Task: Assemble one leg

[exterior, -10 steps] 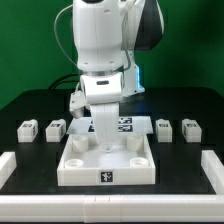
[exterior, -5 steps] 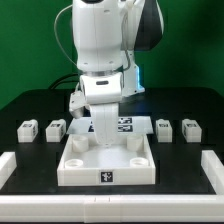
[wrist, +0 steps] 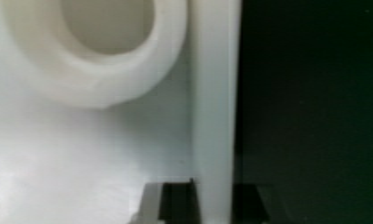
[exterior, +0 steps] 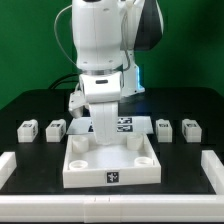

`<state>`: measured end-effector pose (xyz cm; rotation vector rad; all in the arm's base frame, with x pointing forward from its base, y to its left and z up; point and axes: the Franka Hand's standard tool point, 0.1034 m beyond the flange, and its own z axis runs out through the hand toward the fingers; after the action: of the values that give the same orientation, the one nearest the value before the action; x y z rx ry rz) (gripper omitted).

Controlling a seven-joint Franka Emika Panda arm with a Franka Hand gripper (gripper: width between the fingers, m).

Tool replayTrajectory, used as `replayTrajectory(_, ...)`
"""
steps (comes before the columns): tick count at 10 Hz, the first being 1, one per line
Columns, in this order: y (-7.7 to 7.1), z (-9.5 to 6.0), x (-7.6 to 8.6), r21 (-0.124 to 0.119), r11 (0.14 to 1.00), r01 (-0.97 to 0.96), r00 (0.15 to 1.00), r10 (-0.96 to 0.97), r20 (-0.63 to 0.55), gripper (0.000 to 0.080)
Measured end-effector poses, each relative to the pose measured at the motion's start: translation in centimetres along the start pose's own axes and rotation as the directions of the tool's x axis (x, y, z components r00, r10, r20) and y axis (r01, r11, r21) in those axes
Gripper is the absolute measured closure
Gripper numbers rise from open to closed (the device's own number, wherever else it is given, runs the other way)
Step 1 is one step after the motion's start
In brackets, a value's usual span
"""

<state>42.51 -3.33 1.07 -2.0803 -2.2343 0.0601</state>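
While straddling the back wall of the large white square plastic tray, just nudged it toward 3 o'clock. Gripper clamped. Small white tagged plastic legs untouched, so only prep.

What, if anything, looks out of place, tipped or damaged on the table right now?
Nothing stands out. The four legs lie on their sides in a row, two on each side of the tray, which sits square and looks undamaged. The tool is low at the tray's back wall.
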Motion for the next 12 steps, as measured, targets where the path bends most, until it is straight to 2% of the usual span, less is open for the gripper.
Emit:
replayTrajectory(2, 0.2, 0.0, 0.2, -0.002, 1.000, -0.015, 1.000, 0.015, 0.000, 0.0734)
replayTrajectory(3, 1.2, -0.3, 1.1, -0.013, 0.999, -0.049, 0.999, 0.049, -0.003, 0.0734)
replayTrajectory(5, 3.8, -0.9, 4.2, -0.017, 0.996, -0.084, 0.996, 0.084, -0.018, 0.0736)
replayTrajectory(7, 6.3, -1.1, 6.1, -0.034, 0.996, -0.085, 0.996, 0.084, -0.037, 0.0736)
replayTrajectory(8, 7.0, -1.2, 7.0, -0.040, 0.995, -0.087, 0.995, 0.085, -0.045, 0.0737)
replayTrajectory(12, 8.3, -0.5, 9.2, -0.040, 0.995, -0.092, 0.994, 0.090, -0.064, 0.0737)
